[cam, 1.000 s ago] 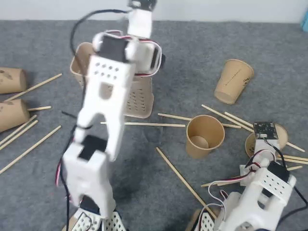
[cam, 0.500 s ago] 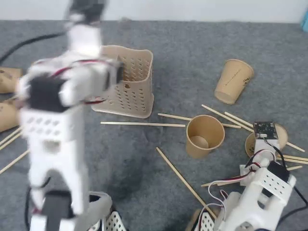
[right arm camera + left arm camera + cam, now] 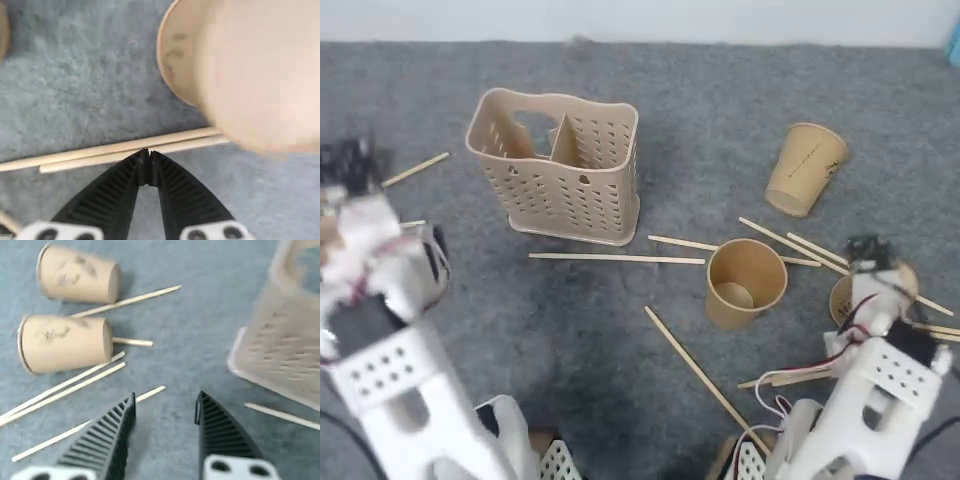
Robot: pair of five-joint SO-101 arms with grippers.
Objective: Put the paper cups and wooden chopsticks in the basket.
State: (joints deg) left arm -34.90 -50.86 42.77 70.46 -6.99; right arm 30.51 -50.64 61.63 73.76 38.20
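Grey carpeted worktop (image 3: 720, 120): left tool (image 3: 165, 402) hangs spread above a loose chopstick (image 3: 50, 440); straddle it crosswise before clamping. Right tool (image 3: 148, 154) sits clenched on nothing, tips at the paired chopsticks (image 3: 125, 149).

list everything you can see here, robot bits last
basket: one, beige, perforated, upright at the back left of centre.
paper cups: five, tan; one upright in the middle, one farther back on the right, one by the right arm, two on their sides on the left.
wooden chopsticks: at least eight, pale wood, scattered loose across the surface.
carpet: one, grey, under everything.
left gripper: one, black fingers, open, above the carpet near the two lying cups.
right gripper: one, black fingers, shut, at a pair of chopsticks beside a cup.
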